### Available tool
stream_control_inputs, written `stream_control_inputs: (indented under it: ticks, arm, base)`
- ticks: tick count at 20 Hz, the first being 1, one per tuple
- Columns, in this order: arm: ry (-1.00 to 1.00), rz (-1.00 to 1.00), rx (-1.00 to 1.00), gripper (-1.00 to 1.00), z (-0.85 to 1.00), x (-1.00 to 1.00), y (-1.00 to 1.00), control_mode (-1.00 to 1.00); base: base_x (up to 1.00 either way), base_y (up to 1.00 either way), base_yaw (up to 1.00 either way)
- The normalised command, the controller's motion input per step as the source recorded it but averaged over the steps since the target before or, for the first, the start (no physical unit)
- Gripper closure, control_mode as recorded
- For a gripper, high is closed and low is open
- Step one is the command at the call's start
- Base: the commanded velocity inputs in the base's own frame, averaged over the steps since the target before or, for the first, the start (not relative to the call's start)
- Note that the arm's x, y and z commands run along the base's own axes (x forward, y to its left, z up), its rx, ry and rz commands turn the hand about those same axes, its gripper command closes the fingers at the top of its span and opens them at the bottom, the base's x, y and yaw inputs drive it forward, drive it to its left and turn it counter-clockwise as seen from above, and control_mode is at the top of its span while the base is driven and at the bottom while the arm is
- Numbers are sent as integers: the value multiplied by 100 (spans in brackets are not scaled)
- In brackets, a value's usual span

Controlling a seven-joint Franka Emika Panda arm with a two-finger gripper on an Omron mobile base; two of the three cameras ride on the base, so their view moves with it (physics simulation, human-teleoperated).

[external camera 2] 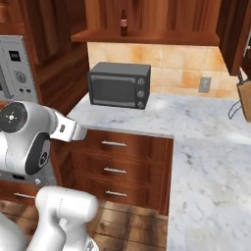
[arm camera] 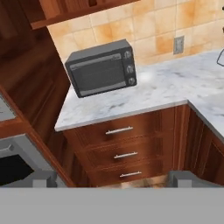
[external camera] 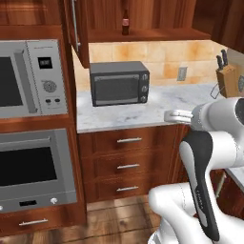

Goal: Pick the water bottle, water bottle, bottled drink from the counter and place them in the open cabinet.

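Note:
The small brown bottled drink [external camera: 125,24] [external camera 2: 123,23] stands upright on the shelf of the open wooden cabinet [external camera: 143,34] [external camera 2: 147,37], whose door [external camera: 78,28] hangs open at the left. The two black water bottles are out of view. Below lies the marble counter [external camera: 143,114] [external camera 2: 196,122] [arm camera: 166,89] over drawers with silver handles. My gripper [arm camera: 116,181] is held back from the counter, facing its front. It is open, and its two fingertips [arm camera: 43,178] stand wide apart with nothing between them.
A dark toaster oven [external camera: 119,82] [external camera 2: 119,84] [arm camera: 103,68] sits on the counter under the cabinet. Stacked wall ovens [external camera: 31,124] fill the left. A knife block [external camera: 228,78] [external camera 2: 244,100] stands at the far right, where the counter turns a corner.

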Motion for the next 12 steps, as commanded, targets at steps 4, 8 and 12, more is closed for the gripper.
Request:
stream_control_inputs:
  ticks: [4,8,12]
  arm:
    - [0,0,0,-100,0,0,0,100]
    - [0,0,0,-100,0,0,0,100]
    - [0,0,0,-100,0,0,0,100]
  base:
    - [-65,32,-1]
    - [-73,32,0]
    - [-78,17,11]
